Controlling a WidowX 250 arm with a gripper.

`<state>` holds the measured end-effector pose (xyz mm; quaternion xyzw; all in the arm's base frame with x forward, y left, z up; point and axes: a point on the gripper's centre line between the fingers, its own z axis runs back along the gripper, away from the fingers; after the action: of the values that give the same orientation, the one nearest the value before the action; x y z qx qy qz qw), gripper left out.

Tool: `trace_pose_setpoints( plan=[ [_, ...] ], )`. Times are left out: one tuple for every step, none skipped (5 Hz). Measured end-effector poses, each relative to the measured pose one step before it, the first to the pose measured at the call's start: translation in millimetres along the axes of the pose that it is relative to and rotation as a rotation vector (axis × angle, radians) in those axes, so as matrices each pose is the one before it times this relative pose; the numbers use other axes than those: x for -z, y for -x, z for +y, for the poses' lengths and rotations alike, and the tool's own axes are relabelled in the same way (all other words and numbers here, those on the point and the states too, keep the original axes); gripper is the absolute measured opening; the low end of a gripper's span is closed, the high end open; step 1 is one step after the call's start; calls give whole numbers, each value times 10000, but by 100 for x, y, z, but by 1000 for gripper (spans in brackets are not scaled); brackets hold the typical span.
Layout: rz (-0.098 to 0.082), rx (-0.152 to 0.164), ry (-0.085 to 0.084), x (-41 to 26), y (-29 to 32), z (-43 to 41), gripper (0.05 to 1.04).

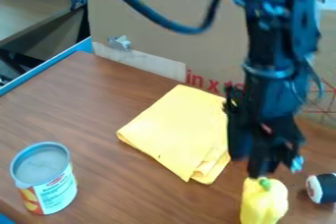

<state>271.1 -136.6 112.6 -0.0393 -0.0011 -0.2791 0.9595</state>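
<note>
The black gripper (264, 158) hangs down at the right, just above the stem end of a yellow bell pepper (264, 203) near the bottom edge. Whether the two touch cannot be made out. Left of the gripper lies a folded yellow cloth (181, 132), its right edge partly behind the arm. A sushi roll toy with a dark wrap and a white end (322, 188) rests right of the pepper, cut off by the view's edge. A closed can with a printed label (44, 179) stands upright at the lower left.
The brown wooden table (98, 105) has a blue edge along its upper left. Behind it stands a cardboard panel (164, 14) with red print and tape. A dark cable loops from the arm across the top of the view.
</note>
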Motion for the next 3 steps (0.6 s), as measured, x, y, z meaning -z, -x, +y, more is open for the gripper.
trace_pose_setpoints(
  plan=[
    [-632,-426,-254,-2471,1560,734,932],
    [-5,-766,-606,-2111,3550,1663,1005],
    [404,-1347,-493,-417,4730,2945,1001]
  ],
)
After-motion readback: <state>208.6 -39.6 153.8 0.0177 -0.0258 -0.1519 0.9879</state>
